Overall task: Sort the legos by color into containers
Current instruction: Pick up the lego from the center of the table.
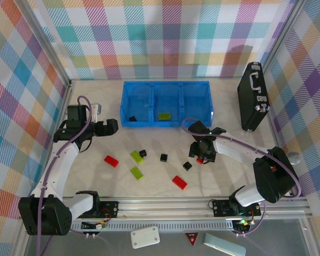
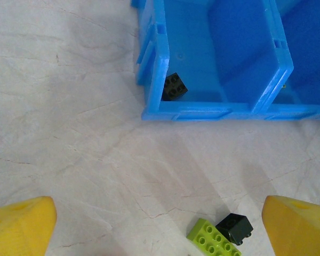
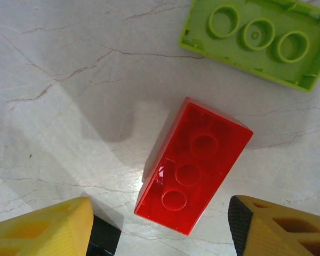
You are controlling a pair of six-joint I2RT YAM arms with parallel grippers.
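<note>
Left gripper (image 2: pixel 160 229): I see it spread wide and holding nothing, its fingertips at the lower corners of the wrist view. Overhead it sits just left of the blue bin (image 1: pixel 144 124), which lies upper centre of the frame. A black brick (image 1: pixel 132 118) rests in the bin's left compartment and a lime brick (image 1: pixel 164 116) in the middle one.

Right gripper (image 3: pixel 160 229): partly open astride an overturned red brick (image 3: pixel 194 165), with both fingertips clear of it. A second lime brick (image 3: pixel 258 40), also overturned, lies at upper right. Loose legos (image 1: pixel 135 172) are scattered on the table (image 1: pixel 96 96) below the bin.
</note>
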